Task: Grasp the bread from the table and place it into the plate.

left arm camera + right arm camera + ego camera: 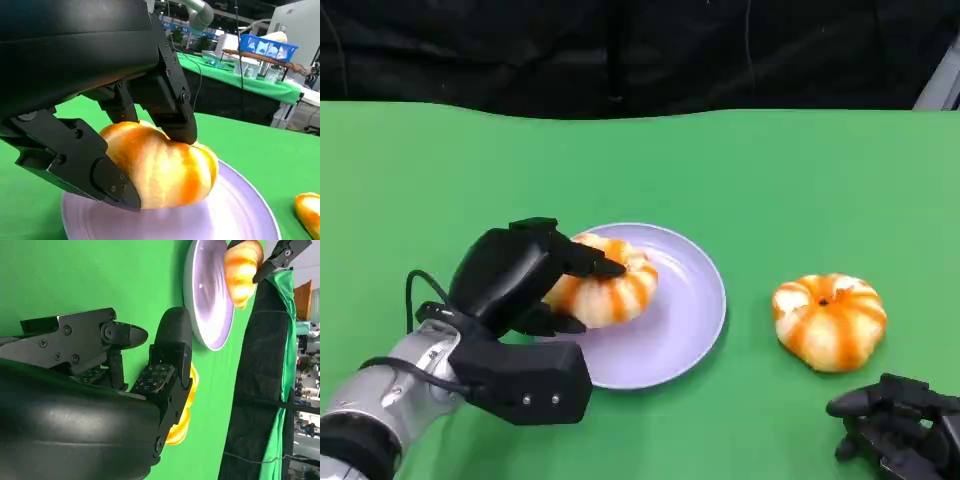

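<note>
In the head view, the left hand sat at the lower left of the frame, reaching up and to the right over the left rim of a lavender plate that lay on the green table near the centre. Its fingers were wrapped around a round orange-striped bread bun, which rested on the left part of the plate. The left wrist view confirmed the grasp: black fingers pressed on the top of the bun and another on its near side, while the bun's underside met the plate.

A second striped bun lay on the table at the right of the head view, just beside the plate but apart from it. The right hand rested low at the lower right corner, below that bun and not touching it, holding nothing; its fingers looked loosely bent, and whether they were spread or closed could not be told. In the right wrist view, the fingers reached toward the second bun, partly hiding it, with the plate in the upper part of the frame.
</note>
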